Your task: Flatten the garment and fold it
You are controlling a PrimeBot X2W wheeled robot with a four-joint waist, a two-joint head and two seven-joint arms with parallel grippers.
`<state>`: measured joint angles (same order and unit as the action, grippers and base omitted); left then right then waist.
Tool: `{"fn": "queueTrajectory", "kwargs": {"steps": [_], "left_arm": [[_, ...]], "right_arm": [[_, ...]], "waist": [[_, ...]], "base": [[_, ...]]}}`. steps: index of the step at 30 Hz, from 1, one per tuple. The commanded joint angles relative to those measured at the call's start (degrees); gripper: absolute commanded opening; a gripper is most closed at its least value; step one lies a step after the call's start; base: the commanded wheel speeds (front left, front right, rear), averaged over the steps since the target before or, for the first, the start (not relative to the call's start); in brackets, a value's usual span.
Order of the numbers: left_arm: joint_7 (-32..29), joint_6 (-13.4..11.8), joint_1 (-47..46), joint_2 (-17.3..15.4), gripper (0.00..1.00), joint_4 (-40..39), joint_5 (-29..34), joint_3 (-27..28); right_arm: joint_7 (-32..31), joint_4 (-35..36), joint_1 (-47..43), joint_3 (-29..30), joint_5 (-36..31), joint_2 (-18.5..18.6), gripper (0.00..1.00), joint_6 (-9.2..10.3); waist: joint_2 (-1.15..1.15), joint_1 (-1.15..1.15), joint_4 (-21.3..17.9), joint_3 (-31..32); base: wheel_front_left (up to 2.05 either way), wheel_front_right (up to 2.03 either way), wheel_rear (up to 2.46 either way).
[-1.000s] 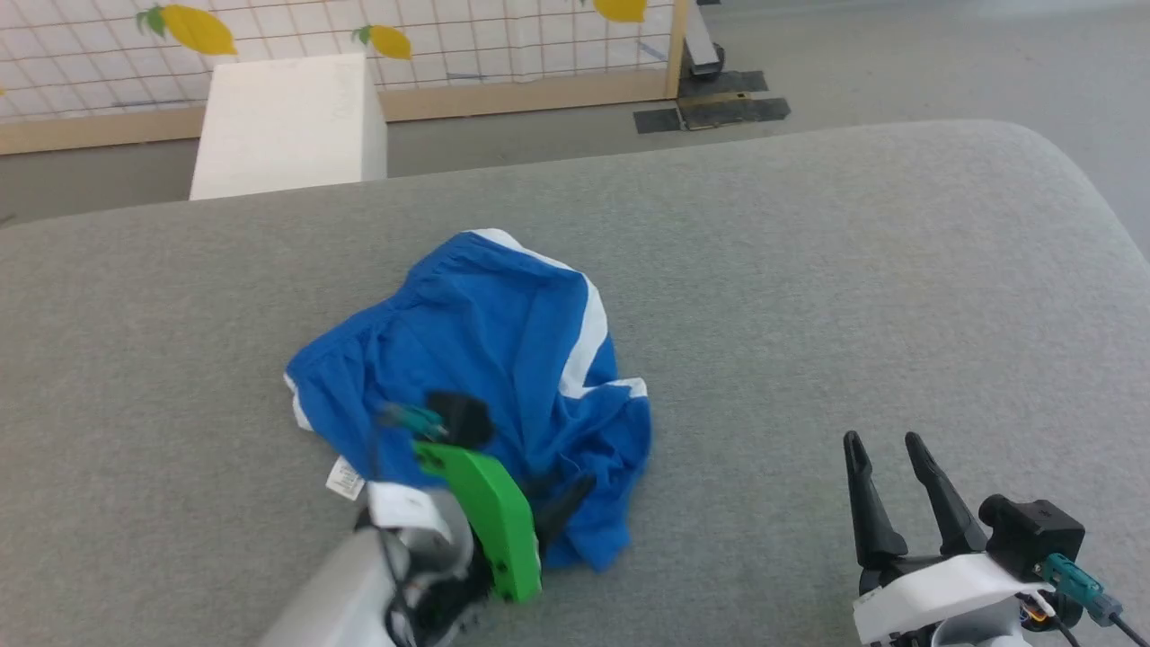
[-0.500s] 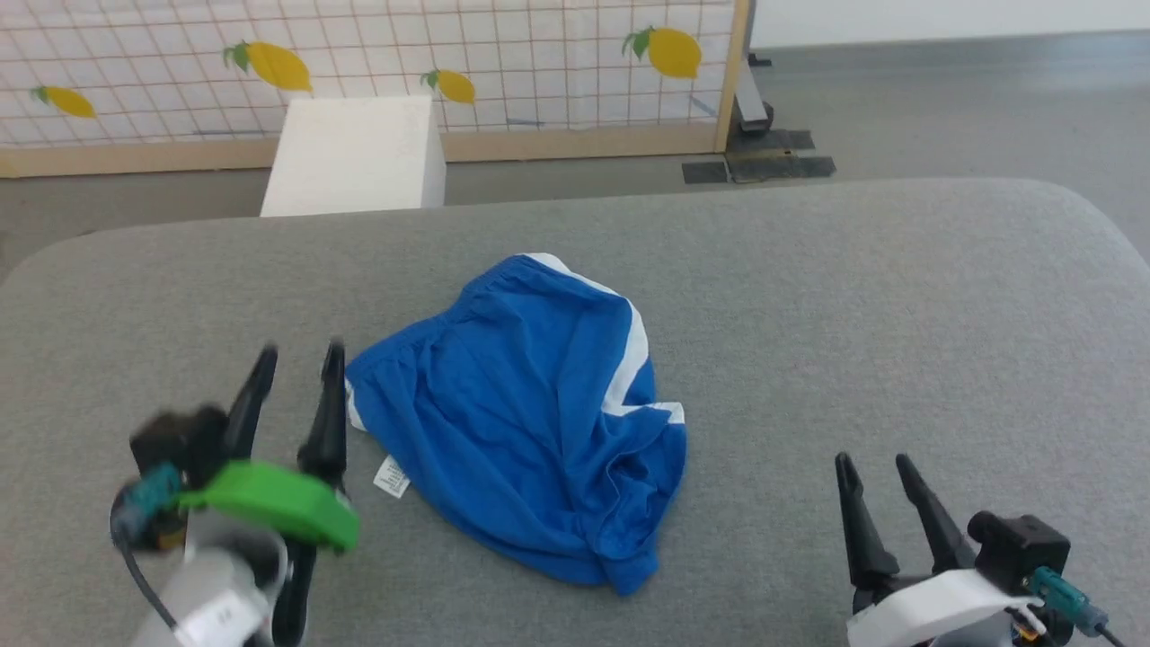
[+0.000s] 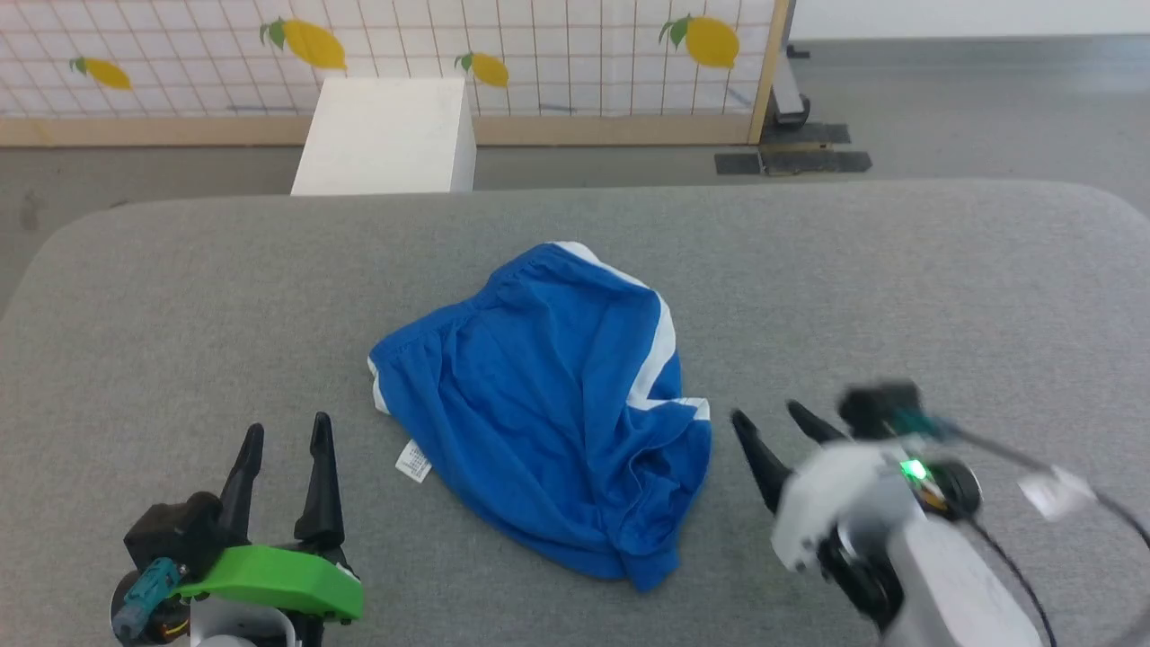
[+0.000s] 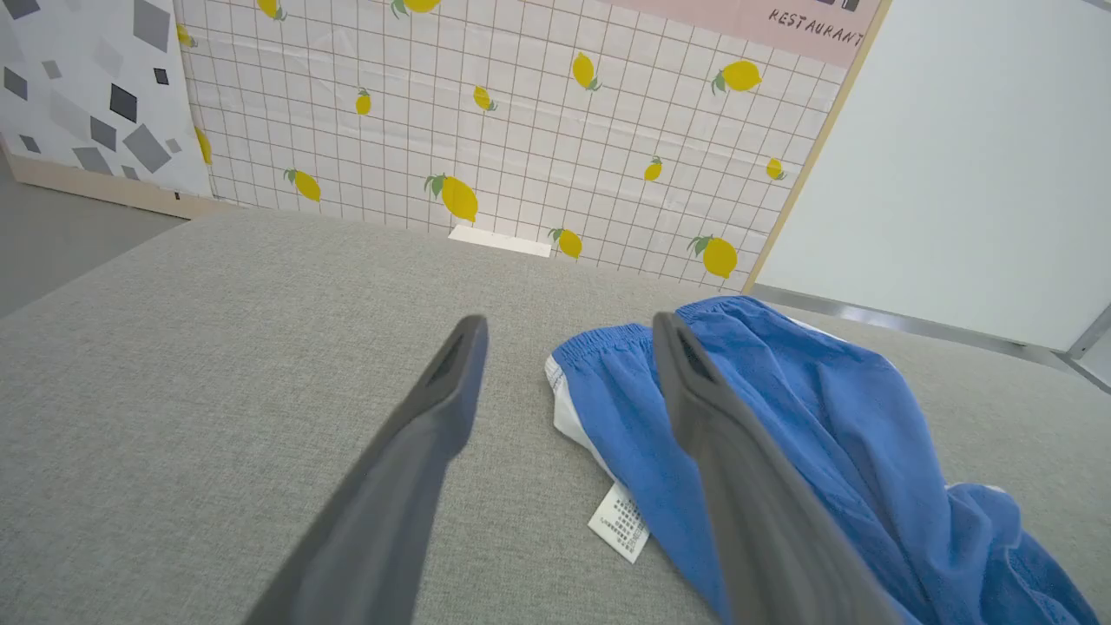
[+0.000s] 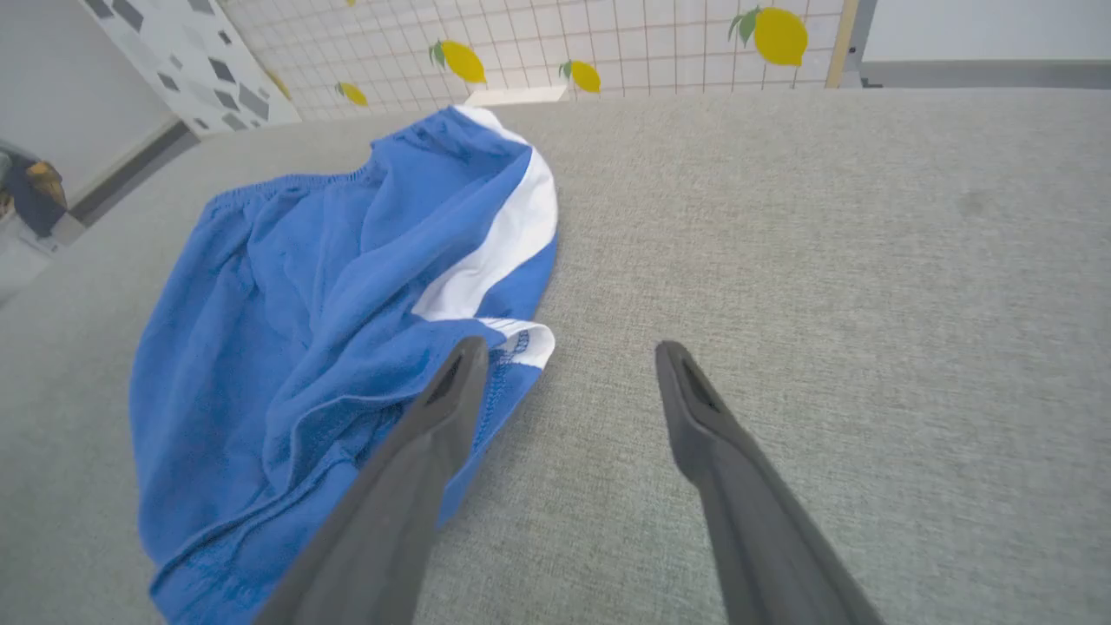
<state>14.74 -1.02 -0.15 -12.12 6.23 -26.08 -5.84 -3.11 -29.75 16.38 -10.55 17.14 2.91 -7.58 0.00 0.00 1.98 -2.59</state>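
The bright blue shorts (image 3: 548,404) lie crumpled in a heap on the grey table (image 3: 943,288), a white side stripe (image 3: 660,359) along their right and a small white tag (image 3: 414,460) at their lower left. My left gripper (image 3: 283,434) stands open at the lower left, clear of the cloth, with nothing between its fingers (image 4: 568,334). My right gripper (image 3: 771,416) is open just right of the shorts' hem, blurred by motion. In the right wrist view the gripper (image 5: 564,347) points at bare table beside the shorts (image 5: 330,286), its left finger over the hem corner.
A white box (image 3: 386,135) stands on the floor behind the table. A lemon-patterned grid partition (image 3: 539,45) with a wooden frame runs along the back. Grey padded table surface spreads wide to the left and right of the shorts.
The left gripper has let go of the shorts and drawn back to the lower left. The right gripper has swung left toward the hem. The camera has shifted too.
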Motion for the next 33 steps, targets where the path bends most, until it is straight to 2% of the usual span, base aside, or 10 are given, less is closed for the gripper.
{"fn": "queueTrajectory", "kwargs": {"steps": [1,8,12,13,14,15,19,23,30,33], "left_arm": [[0.25,0.76,-0.41,0.49,1.00,-0.24,0.90,0.47],[0.25,3.22,-2.97,3.02,1.00,0.06,2.72,2.56],[0.25,4.57,-3.50,4.24,1.00,0.70,3.66,3.64],[0.25,4.82,-3.55,4.43,1.00,0.84,3.85,3.95],[0.26,5.09,-3.55,4.63,1.00,1.08,4.07,4.32],[0.26,5.29,-3.54,4.78,1.00,1.26,4.25,4.59],[0.26,6.02,-3.45,5.33,1.00,1.78,5.12,5.72],[0.26,6.52,-3.09,5.75,1.00,1.90,6.01,6.61],[0.26,7.03,-1.75,6.75,1.00,2.00,7.01,7.45],[0.26,7.25,-1.73,7.05,1.00,2.24,7.13,7.55]], "right_arm": [[-3.52,-1.84,3.19,-1.09,-1.38,-0.03,1.00,0.09],[-22.04,-10.59,10.79,-5.82,-4.63,-0.03,1.00,0.09],[-24.21,-10.70,10.43,-9.40,-1.45,-0.03,1.00,0.09],[-24.30,-10.79,10.29,-9.74,-0.80,-0.03,0.96,0.09],[-24.11,-10.80,10.24,-10.14,-0.30,-0.03,0.39,0.09],[-23.37,-10.58,10.33,-10.35,-0.12,-0.03,0.00,0.09],[-19.63,-10.40,10.87,-7.58,0.30,-0.03,0.00,0.09],[-14.59,-9.70,11.37,0.93,-2.05,-0.03,0.00,0.09],[-11.93,-6.64,6.20,26.38,-12.19,-0.03,0.00,0.09],[-12.91,-5.83,2.70,34.56,-14.25,-0.03,0.00,0.09]], "waist": [[0.00,0.00,1.03,-1.65],[0.00,0.00,3.43,-4.35],[0.00,0.00,3.98,-5.16],[0.00,0.00,3.95,-5.25],[0.00,0.00,3.87,-5.30],[0.00,0.00,3.78,-5.34],[0.00,0.00,3.20,-4.84],[0.00,0.00,2.34,-3.90],[0.00,0.00,1.40,-2.62],[0.00,0.00,1.36,-2.79]], "base": [[0.00,0.00,0.00],[0.00,0.00,0.00],[0.00,0.00,0.00],[0.00,0.00,0.00],[0.00,0.00,0.00],[0.00,0.00,0.00],[0.00,0.00,0.00],[0.00,0.00,0.00],[0.00,0.00,0.00],[0.00,0.00,0.00]]}}
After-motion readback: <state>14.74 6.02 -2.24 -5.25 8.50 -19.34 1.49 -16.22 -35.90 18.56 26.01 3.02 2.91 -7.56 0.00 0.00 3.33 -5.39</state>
